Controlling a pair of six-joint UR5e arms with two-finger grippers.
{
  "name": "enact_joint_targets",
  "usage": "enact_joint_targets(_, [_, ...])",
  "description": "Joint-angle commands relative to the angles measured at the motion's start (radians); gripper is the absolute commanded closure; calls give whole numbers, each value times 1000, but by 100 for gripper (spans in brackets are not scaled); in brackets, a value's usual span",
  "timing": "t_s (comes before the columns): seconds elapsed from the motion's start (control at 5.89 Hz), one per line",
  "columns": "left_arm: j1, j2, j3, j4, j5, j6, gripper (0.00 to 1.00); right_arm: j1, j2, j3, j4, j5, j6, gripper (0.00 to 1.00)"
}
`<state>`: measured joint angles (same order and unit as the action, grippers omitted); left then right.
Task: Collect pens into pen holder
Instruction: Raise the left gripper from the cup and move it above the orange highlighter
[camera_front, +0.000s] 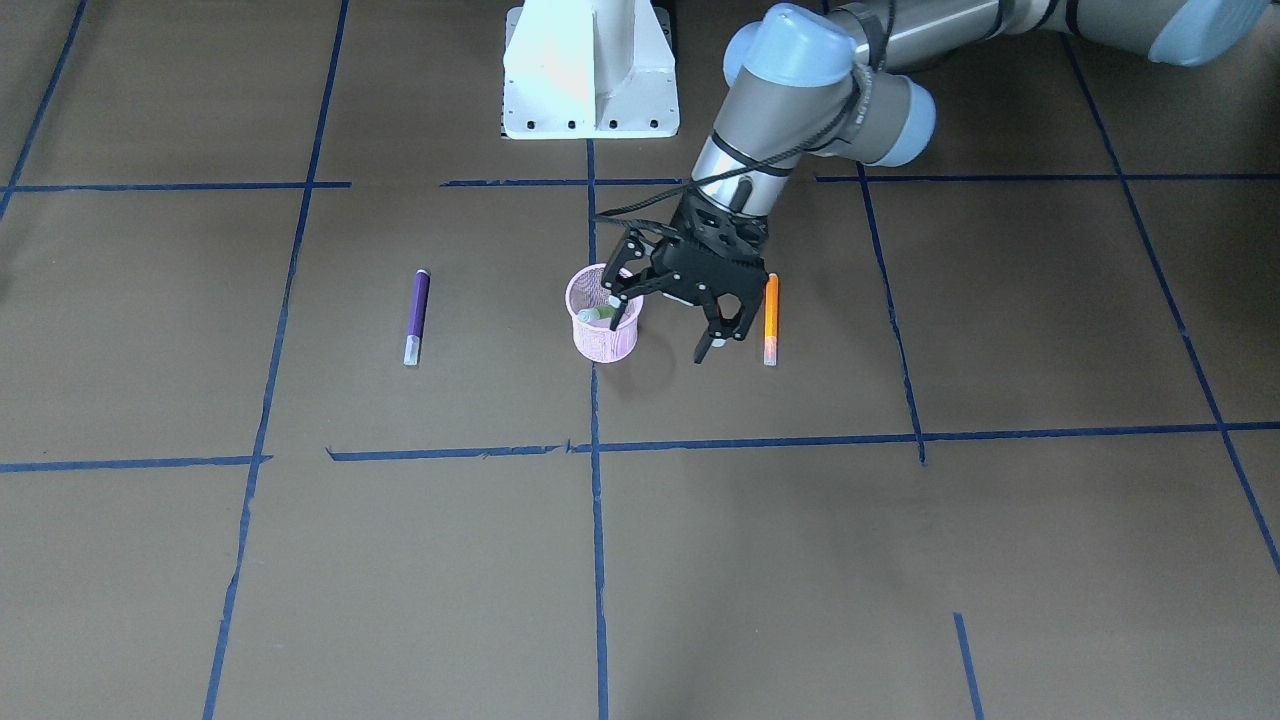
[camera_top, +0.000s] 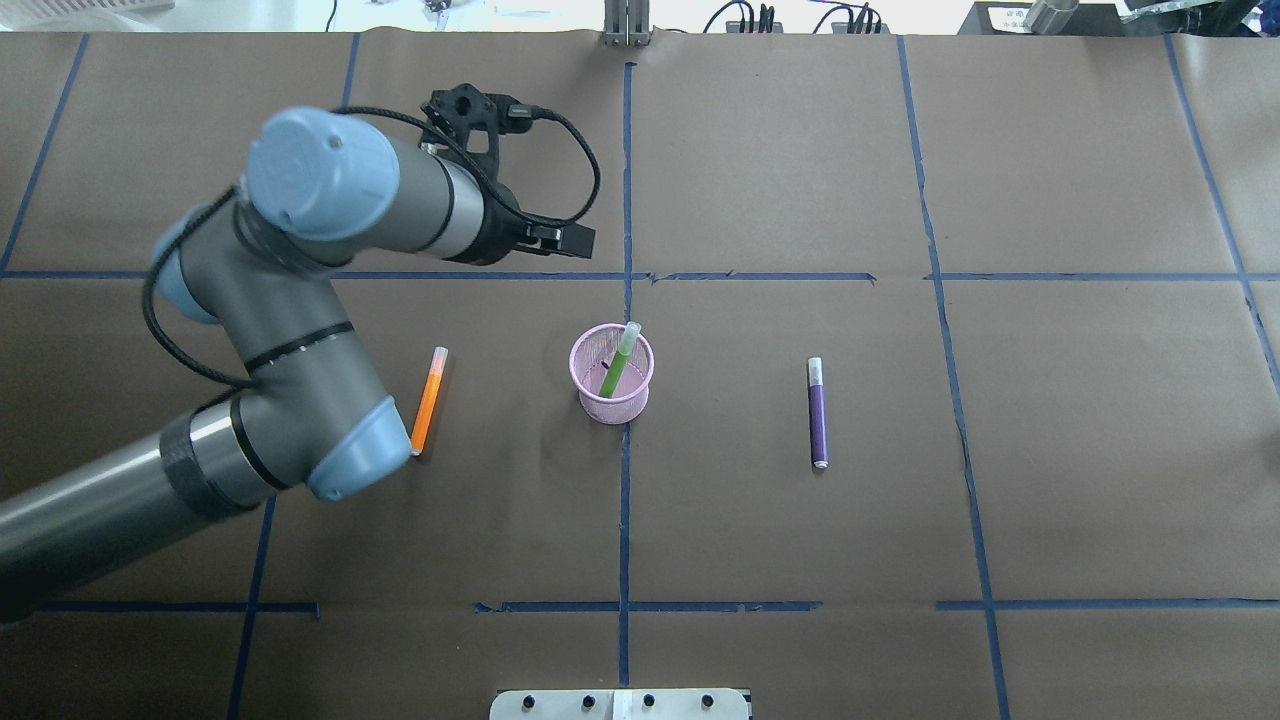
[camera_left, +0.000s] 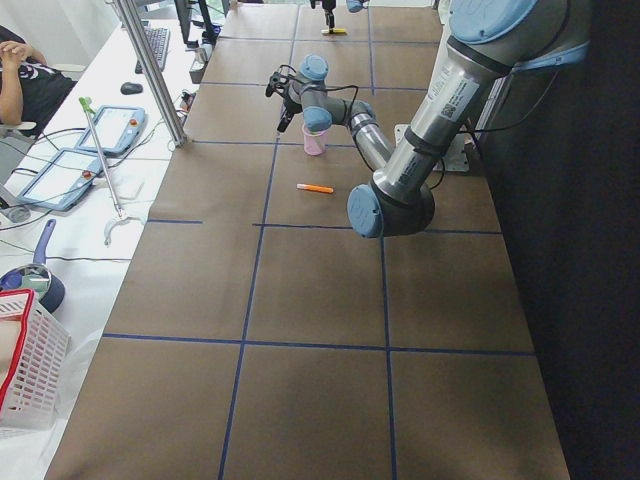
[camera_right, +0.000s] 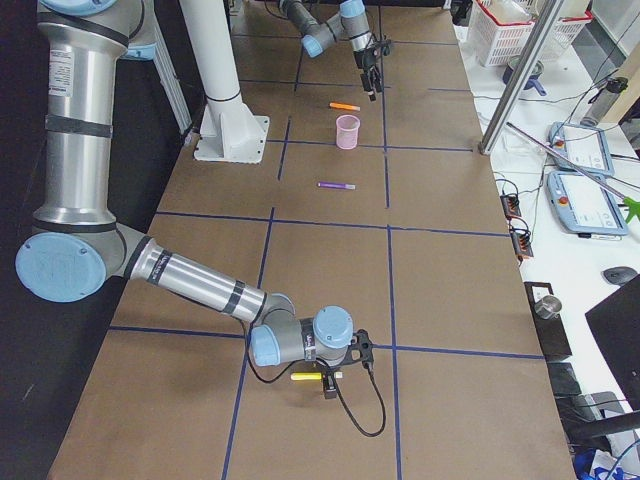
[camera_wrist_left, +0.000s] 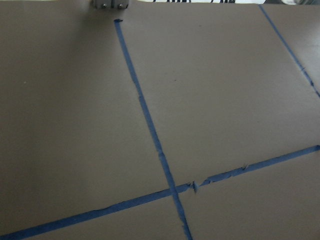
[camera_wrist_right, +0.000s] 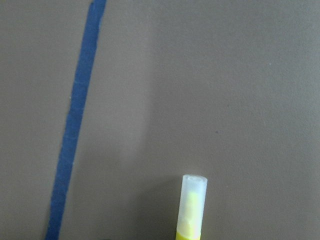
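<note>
Nearest my base, a row lies across the bench (camera_top: 800, 520). The orange pen (camera_top: 428, 400) lies flat on my left. The pink mesh pen holder (camera_top: 612, 408) stands upright in the middle, at a blue tape line (camera_top: 625, 500). The purple pen (camera_top: 817, 415) lies flat on my right, well apart from the holder. Both flat pens point their whitish caps away from me. The green pen (camera_top: 617, 368) stands tilted inside the holder, its cap above the far rim. Just beyond the holder and the orange pen, my left jaws hang raised over the bench, spread apart. Far out at my right end, my right jaws sit low by a yellow pen (camera_wrist_right: 191, 210). They are apart, not clamped on it.
</note>
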<state>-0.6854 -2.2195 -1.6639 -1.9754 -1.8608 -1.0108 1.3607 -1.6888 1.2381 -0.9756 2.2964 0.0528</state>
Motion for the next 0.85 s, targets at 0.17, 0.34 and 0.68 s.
enact_joint_targets(0.17, [-80, 4, -17, 215, -208, 4, 0, 0, 0, 1, 0, 0, 42, 42])
enact_joint_targets(0.34, [-97, 6, -39, 304, -239, 64, 0, 0, 1, -5, 0, -2, 45, 49])
enact_joint_targets(0.68, [-134, 11, -73, 391, -259, 132, 0, 0, 1, 3, 0, 0, 45, 88])
